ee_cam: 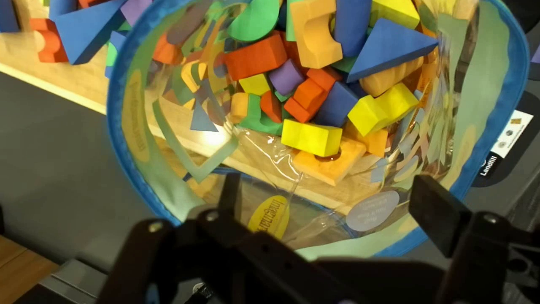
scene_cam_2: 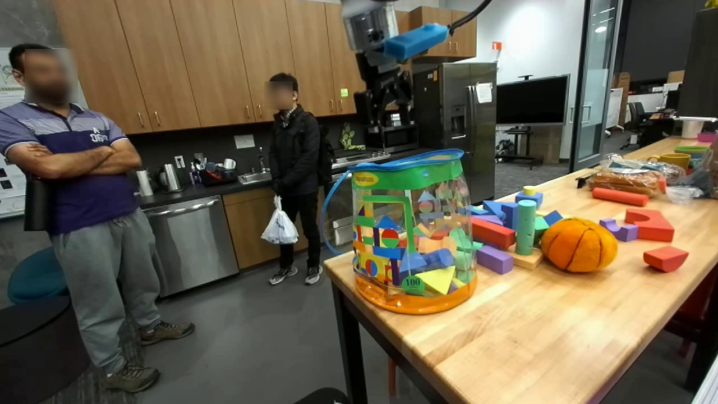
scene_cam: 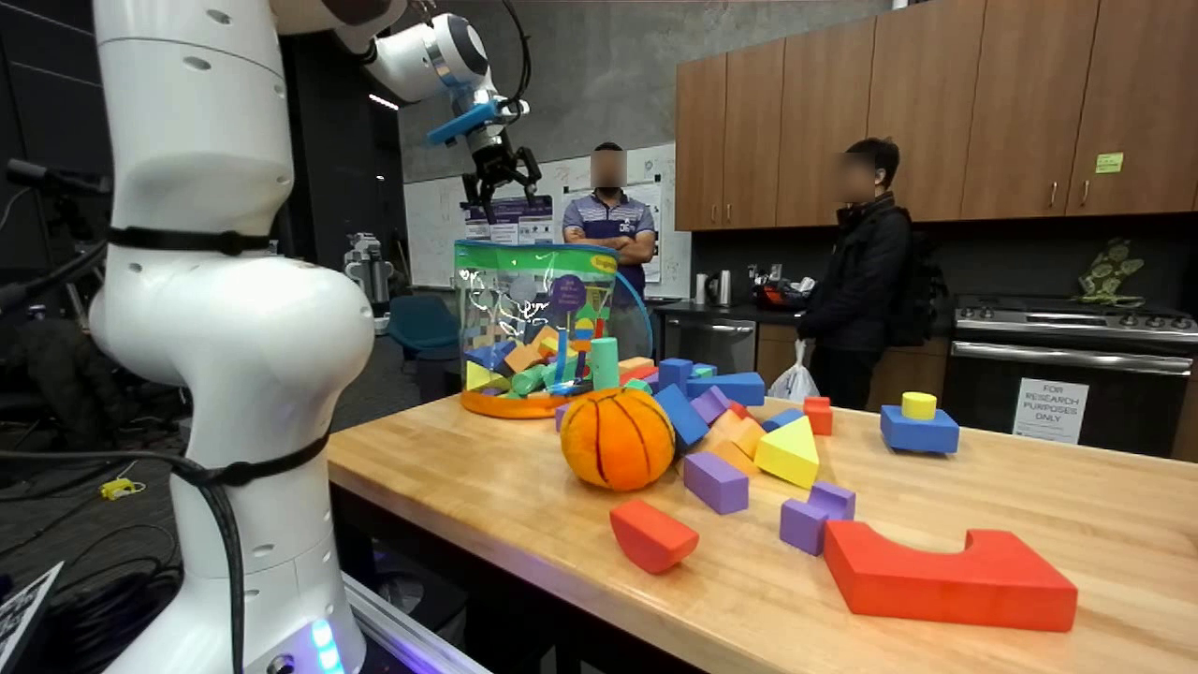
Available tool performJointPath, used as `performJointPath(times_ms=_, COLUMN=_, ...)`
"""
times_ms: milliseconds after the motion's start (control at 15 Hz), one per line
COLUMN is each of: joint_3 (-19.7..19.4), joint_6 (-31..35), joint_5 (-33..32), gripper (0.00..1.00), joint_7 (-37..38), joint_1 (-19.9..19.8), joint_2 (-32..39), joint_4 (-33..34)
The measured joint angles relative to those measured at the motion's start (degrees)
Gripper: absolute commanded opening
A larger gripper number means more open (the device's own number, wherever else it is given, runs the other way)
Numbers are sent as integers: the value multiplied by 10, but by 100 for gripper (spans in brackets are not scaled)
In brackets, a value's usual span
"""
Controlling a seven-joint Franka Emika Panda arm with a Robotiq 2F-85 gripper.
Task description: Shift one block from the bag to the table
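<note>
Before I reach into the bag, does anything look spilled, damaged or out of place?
Yes, a jumble of loose blocks lies on the table beside the bag; they might have spilled, though the bag stands upright. The orange ball beside them also stands out, being no block. I see no damage.

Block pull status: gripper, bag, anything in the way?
Gripper open, nothing held, above bag. Blocks inside, bag upright on table. Blue rim might snag fingers.
</note>
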Motion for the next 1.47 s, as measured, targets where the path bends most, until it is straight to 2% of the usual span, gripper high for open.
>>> performJointPath(times_ms=467, joint_3=-3, joint_6=10, joint_5=-2, gripper=100, joint_7=9, joint_1=26, joint_2=65, joint_4=14)
performJointPath(times_ms=1000, joint_3=-29, joint_6=40, joint_5=7, gripper=100, joint_7=39, joint_1=26, joint_2=51, joint_4=4)
performJointPath(times_ms=1467, joint_3=-46, joint_6=109, joint_5=78, gripper=100, joint_7=77, joint_1=18, joint_2=30, joint_4=-57)
